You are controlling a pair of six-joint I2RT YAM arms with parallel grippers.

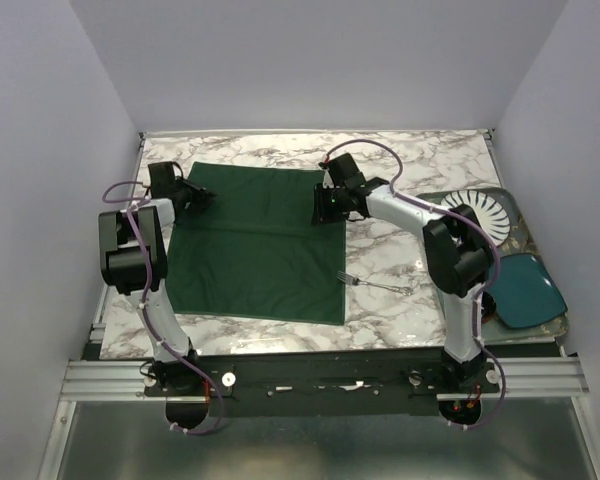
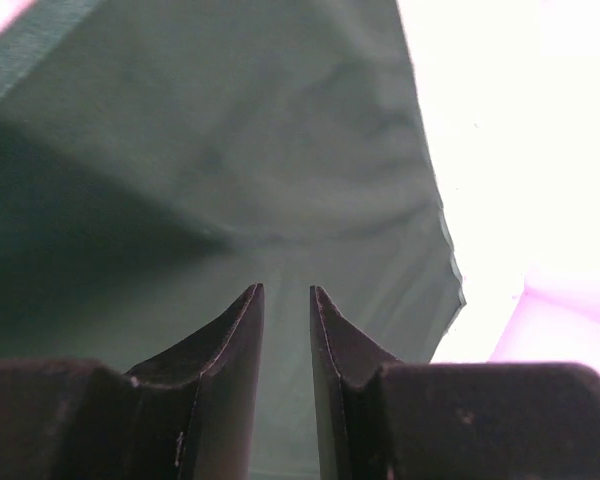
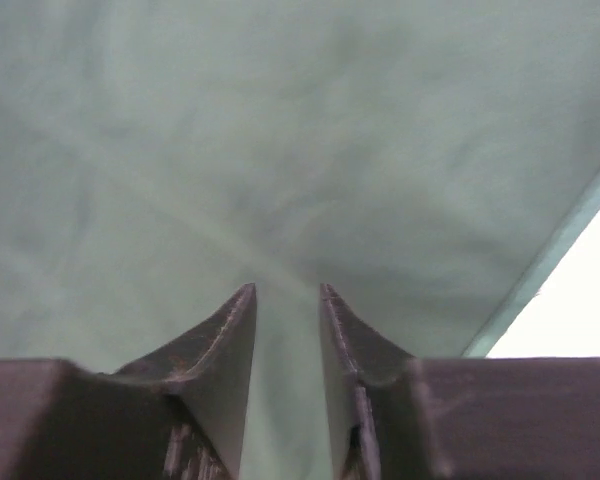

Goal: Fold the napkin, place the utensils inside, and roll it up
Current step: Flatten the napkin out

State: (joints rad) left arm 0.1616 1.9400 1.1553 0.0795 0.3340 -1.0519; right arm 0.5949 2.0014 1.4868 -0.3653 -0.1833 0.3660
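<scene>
Now | napkin (image 1: 255, 240) dk green, plain, flat | L hand (image 2: 287, 292) & R hand (image 3: 286, 290) part-open

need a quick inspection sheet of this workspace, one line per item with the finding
surface: marble table, white with grey veins
job's things: green napkin spread flat; fork on the marble, tines at the napkin's right edge
clutter: tray at the right with a white plate and a teal dish
pincers: left pincer and right pincer over the napkin's far corners, both slightly open, nothing held
cables: purple cables looped along both arms
surroundings: plain white walls
</scene>
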